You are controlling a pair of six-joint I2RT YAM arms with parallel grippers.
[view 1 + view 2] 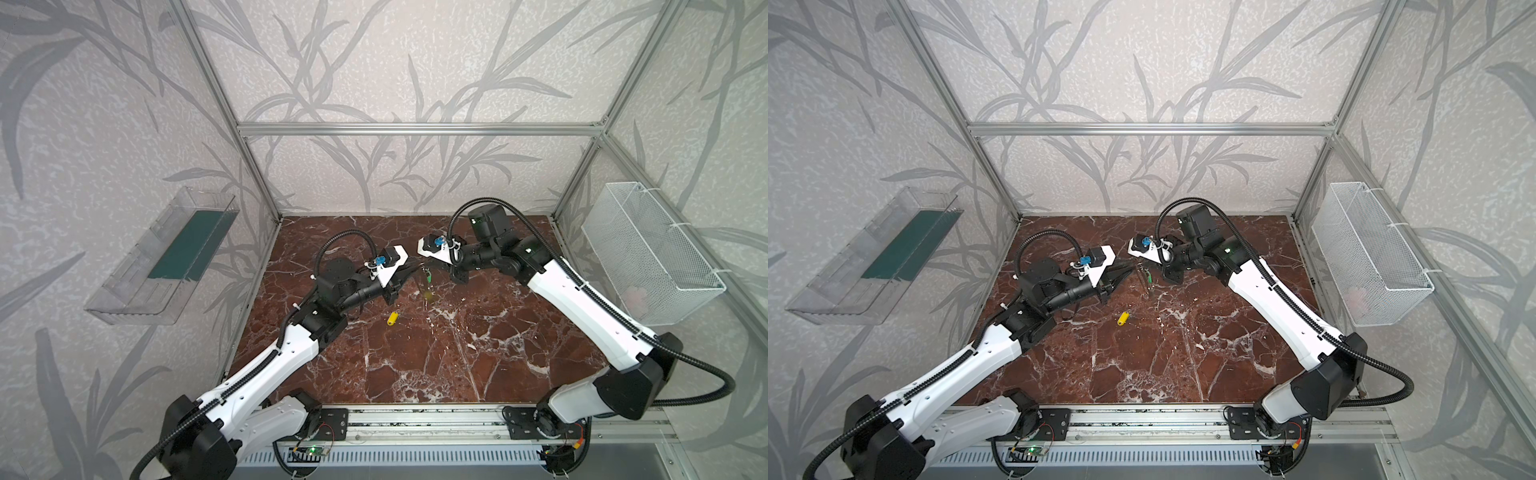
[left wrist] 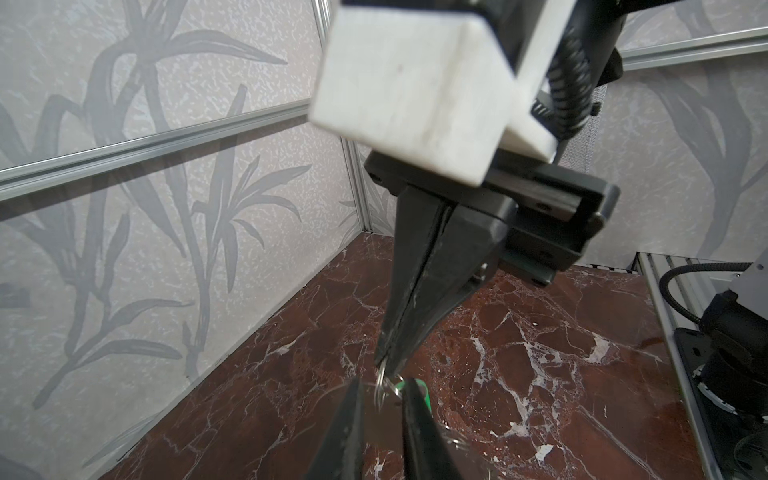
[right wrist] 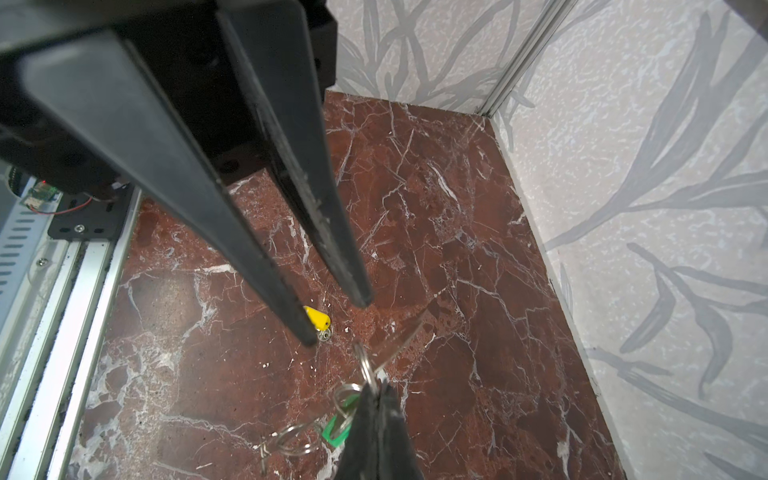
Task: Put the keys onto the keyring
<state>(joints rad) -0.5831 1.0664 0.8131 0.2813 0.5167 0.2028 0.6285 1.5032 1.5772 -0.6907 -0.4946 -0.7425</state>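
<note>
Left wrist view: right gripper [image 2: 385, 362], jaws pressed together on the rim of the keyring [image 2: 379, 376], a thin metal split ring held clear of the red marble tabletop [image 2: 519, 332]. Green key tag [image 2: 419, 392] sits just behind that ring, partly hidden. Left gripper [image 2: 382, 388], fingers apart, one on either side of the ring; a blurred grey patch lies between them and I cannot tell what it is. Right wrist view: the right gripper [image 3: 376, 388] is clamped edge-on on the keyring [image 3: 366, 365]. The green key tag [image 3: 337, 428] hangs under it among further linked rings [image 3: 296, 440], though how they join is unclear. The left gripper [image 3: 336, 320] has its tips spread, with nothing gripped between them. Yellow key tag [image 3: 316, 318] lies flat on the marble beyond those tips, a small ring at its narrow end, apart from the held ring. Both top views: the two grippers meet tip to tip above the middle rear of the tabletop. The green key tag [image 1: 427, 276] [image 1: 1147, 277] dangles below their meeting point. The yellow key tag [image 1: 392, 318] [image 1: 1122, 318] lies alone on the marble, nearer the front and a little to the left.
</note>
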